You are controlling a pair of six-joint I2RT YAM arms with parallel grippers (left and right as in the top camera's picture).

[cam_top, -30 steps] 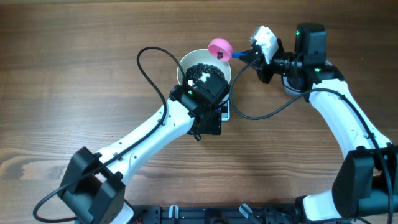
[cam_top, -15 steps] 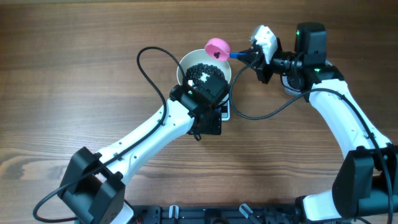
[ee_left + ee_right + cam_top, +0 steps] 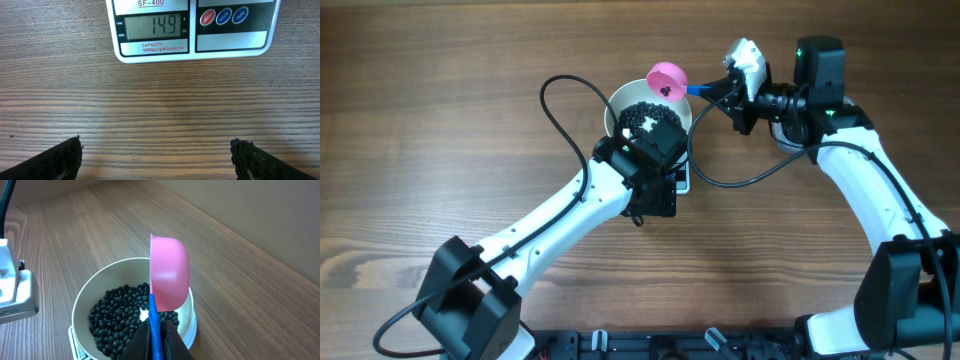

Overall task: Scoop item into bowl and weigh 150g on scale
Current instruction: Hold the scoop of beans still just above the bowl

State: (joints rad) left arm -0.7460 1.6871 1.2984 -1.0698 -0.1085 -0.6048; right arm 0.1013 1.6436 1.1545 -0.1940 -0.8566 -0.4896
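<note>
The white bowl (image 3: pixel 616 104) holds a heap of black beans, the item (image 3: pixel 646 117), and stands on the scale (image 3: pixel 192 44), whose display (image 3: pixel 152 26) reads 149. My right gripper (image 3: pixel 157 330) is shut on the blue handle (image 3: pixel 154 322) of a pink scoop (image 3: pixel 170 272), which is tipped on its side over the bowl's (image 3: pixel 82 296) far rim above the beans (image 3: pixel 120 322). From overhead the scoop (image 3: pixel 668 78) hangs at the bowl's upper right edge, beside the right gripper (image 3: pixel 724 90). My left gripper (image 3: pixel 156 157) stands open over bare wood in front of the scale, holding nothing.
The left arm's wrist (image 3: pixel 645 165) covers the bowl's near side and most of the scale from overhead. A black cable (image 3: pixel 552 108) loops from the left arm left of the bowl, and another (image 3: pixel 750 180) hangs from the right arm.
The right gripper has carried the scoop slightly left, closer over the bowl's rim. The left arm has not moved.
</note>
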